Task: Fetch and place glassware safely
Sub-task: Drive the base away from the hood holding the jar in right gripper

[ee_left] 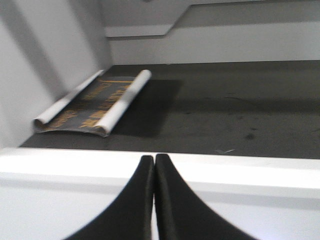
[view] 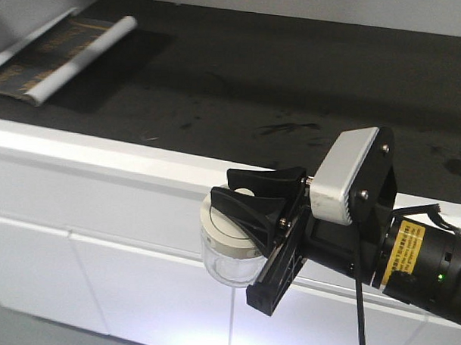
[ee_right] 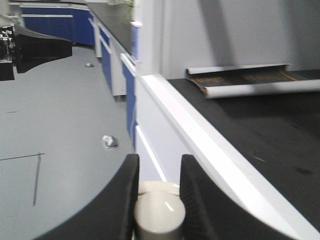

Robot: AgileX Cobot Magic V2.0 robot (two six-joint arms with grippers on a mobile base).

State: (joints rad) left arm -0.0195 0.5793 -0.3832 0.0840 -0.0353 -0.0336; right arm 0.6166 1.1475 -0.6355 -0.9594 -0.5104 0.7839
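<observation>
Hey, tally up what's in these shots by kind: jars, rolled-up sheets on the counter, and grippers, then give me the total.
Jars: 1, the glass jar, held by its lid in the right gripper
Rolled sheets: 1, the rolled sheet on the black counter
Grippers: 2, the right gripper and the left gripper
Total: 4

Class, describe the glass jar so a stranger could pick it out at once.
Find the black-topped bench with white fronts. Before its front edge, the right pincer grips the jar: squat clear glass, wide cream knobbed lid, unlike the rolled mat.
</observation>
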